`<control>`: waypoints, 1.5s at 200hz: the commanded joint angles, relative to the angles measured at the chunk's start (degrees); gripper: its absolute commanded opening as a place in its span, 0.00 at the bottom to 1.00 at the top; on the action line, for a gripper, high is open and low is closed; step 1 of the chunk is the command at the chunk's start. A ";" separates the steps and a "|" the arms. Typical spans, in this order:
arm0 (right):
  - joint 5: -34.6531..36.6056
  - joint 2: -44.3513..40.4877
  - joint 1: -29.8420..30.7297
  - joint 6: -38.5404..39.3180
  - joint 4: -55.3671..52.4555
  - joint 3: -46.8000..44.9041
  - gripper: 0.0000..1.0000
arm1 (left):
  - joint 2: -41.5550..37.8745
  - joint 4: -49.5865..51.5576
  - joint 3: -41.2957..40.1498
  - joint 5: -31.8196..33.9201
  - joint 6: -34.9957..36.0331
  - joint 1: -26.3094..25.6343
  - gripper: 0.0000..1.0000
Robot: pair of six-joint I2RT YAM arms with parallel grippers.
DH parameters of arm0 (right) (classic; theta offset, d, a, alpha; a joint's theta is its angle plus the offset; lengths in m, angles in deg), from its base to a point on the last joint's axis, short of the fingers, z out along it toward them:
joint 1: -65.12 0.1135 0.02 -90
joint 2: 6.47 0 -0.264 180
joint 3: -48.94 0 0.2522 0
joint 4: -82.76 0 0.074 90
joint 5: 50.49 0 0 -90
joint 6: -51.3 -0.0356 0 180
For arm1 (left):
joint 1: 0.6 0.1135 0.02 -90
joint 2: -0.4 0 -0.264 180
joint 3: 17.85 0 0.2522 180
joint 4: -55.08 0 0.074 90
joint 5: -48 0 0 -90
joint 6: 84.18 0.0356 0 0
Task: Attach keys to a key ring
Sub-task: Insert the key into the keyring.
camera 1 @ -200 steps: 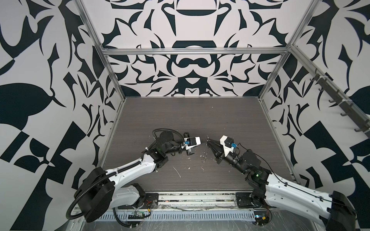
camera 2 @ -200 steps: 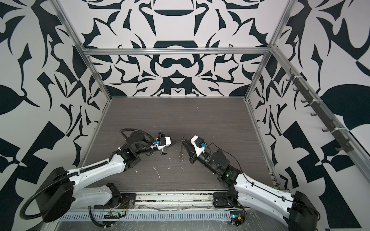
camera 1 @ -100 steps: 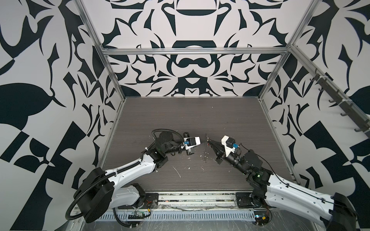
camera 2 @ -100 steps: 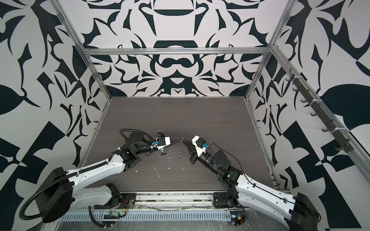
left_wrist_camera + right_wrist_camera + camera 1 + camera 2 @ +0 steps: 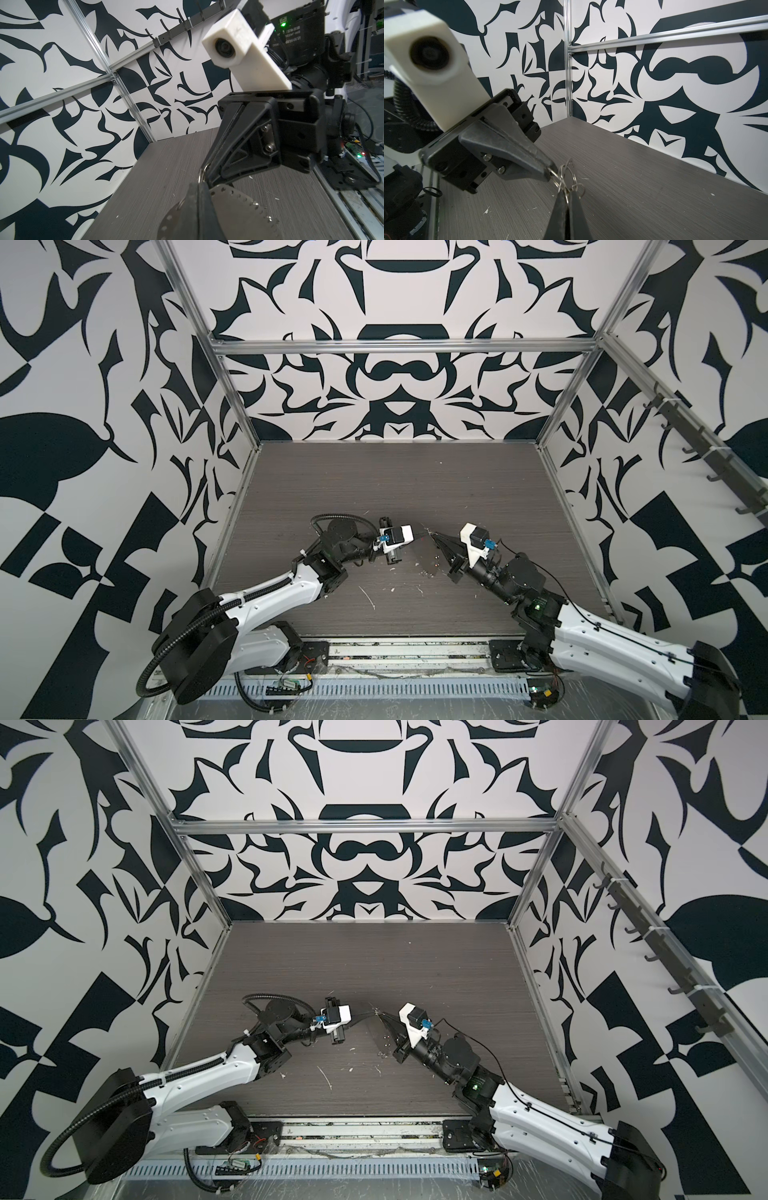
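Observation:
Both arms meet tip to tip above the near middle of the table. My left gripper is shut on the rim of the key ring, a grey see-through disc with holes along its edge, which hangs below the tips in both top views. Facing it, my right gripper is shut on thin wire loops at the ring's rim. In the right wrist view the left gripper pinches the same cluster of loops. No keys show in any view.
White scraps lie on the dark wood-grain table in front of the arms. Patterned walls with aluminium posts enclose three sides. A metal rail runs along the front edge, and a hook rack hangs on the right wall.
My right gripper's jaws have closed onto the wire loops at the ring's rim. Both arms have barely shifted, and the left gripper has stayed shut.

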 commanded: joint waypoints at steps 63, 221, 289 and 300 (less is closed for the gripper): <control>-0.81 0.20 -0.09 -6.66 -4.61 0.26 0.00 | -1.19 -11.24 -1.80 1.49 -3.48 0.03 0.00; 10.72 -3.44 -0.09 -4.31 -17.34 5.96 0.00 | 0.82 10.10 5.57 -0.34 7.23 0.38 0.30; 17.49 0.22 -0.09 -1.89 -15.99 8.04 0.00 | 2.46 15.88 8.26 2.02 9.91 0.38 0.29; 18.18 0.57 -0.09 -1.51 -16.00 7.95 0.00 | 2.68 15.85 8.36 2.24 9.93 0.38 0.28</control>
